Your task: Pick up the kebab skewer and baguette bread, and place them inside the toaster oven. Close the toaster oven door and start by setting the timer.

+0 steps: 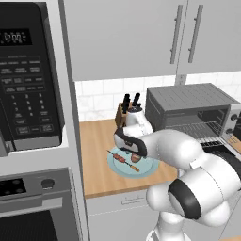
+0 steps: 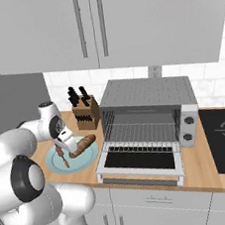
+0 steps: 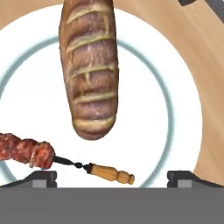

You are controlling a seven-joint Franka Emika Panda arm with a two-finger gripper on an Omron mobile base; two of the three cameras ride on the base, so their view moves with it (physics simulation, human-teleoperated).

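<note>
Two foods lay waiting on one plate, and everything bigger around them was already set for them. On the wooden surface (image 2: 200, 161), the toaster oven (image 2: 149, 111) stood with its toaster oven door (image 2: 140, 162) dropped flat toward the room, the wire rack (image 2: 139, 132) bare and nothing inside that I could see. To its left, near the knife block (image 2: 85, 115), sat the pale plate (image 1: 146, 167) holding both the baguette bread (image 3: 90, 70) and the kebab skewer (image 3: 65, 161). The claw (image 3: 112, 178) hung just above that plate, pointed down, its fingers spread as wide as they looked able to go and pinching nothing. From the hand's own camera, the loaf ran away from the claw, its long axis roughly at right angles to the line between the two fingertips, its near end just ahead of them and a little left of centre. The skewer lay crosswise between loaf and claw, nearly along the line of the fingertips, meat chunks off to the left and the small wooden handle closest to the gap. By my reckoning the skewer was the nearer catch, but the fingers would want turning across its stick, whereas the loaf already lay the right way for a squeeze across its width.
</note>
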